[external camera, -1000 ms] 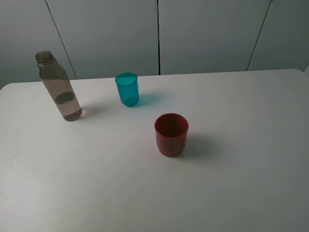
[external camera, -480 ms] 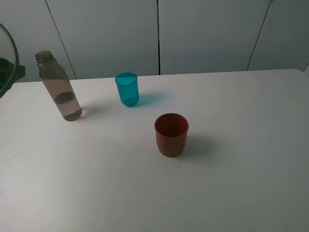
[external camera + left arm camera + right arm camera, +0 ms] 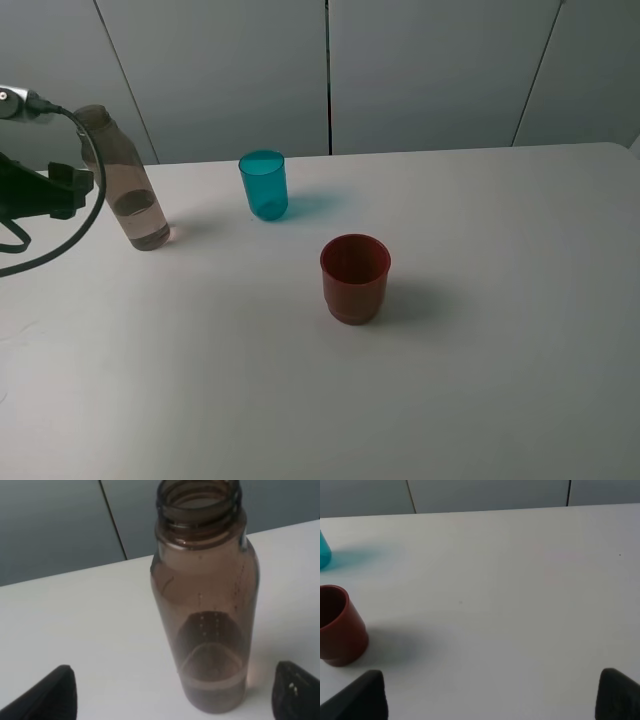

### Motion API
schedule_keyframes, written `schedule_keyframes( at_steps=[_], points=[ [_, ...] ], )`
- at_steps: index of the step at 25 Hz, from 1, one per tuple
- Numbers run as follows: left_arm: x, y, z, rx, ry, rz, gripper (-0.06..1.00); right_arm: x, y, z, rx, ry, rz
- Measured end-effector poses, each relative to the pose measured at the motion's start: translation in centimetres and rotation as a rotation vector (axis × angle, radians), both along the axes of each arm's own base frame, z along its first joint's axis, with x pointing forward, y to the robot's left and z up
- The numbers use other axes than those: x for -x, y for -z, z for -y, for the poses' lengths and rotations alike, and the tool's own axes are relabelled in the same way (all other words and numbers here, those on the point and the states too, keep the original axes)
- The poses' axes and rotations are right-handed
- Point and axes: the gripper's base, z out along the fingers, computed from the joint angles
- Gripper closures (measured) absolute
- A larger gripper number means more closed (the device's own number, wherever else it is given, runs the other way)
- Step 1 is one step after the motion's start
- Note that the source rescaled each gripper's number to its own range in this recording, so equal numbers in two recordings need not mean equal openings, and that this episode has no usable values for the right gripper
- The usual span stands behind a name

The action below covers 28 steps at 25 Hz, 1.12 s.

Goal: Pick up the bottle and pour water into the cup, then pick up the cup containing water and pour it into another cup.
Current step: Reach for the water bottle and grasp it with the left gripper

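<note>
Bottle (image 3: 135,200) stands uncapped at the frame's upper left, untouched just ahead of the wide-spread left gripper (image 3: 177,695); right gripper (image 3: 492,695) likewise gapes, grasping nothing.

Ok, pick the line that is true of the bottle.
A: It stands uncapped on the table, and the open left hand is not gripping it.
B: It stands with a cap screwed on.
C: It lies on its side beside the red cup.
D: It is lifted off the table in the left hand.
A: the bottle stands upright on the table with its neck open, and the left hand has its fingers spread wide, clear of it.
</note>
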Motion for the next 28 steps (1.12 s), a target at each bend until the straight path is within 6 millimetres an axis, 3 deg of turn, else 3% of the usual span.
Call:
schedule_keyframes(
  at_steps=[8, 28],
  points=[
    [-2.3, 3.7, 0.6, 0.02, 0.04, 0.065, -0.05, 0.0, 0.0, 0.0, 0.0, 0.0, 0.0],
    [-3.9, 9.3, 0.9, 0.041, 0.054, 0.152, -0.05, 0.0, 0.0, 0.0, 0.0, 0.0, 0.0]
  ],
)
